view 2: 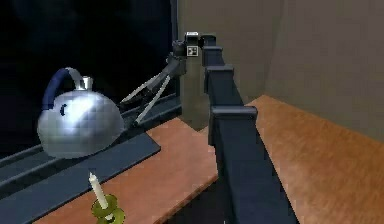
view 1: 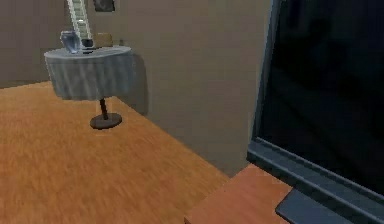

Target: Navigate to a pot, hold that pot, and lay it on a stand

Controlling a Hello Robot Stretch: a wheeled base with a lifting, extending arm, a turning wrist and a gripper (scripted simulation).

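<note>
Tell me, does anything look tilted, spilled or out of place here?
Only the silver pot: it is right before the dark screen, near the gripper, an unusual place for a pot; I cannot tell whether it is held. The candle stands upright; nothing is spilled.

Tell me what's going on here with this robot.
The robot's arm reaches out along a big dark screen, its claw at a shiny silver pot with a blue handle. I can't tell whether the claw holds it or it rests on the ledge below. A candle stands nearby; ahead stands a small round cloth-covered table.
</note>
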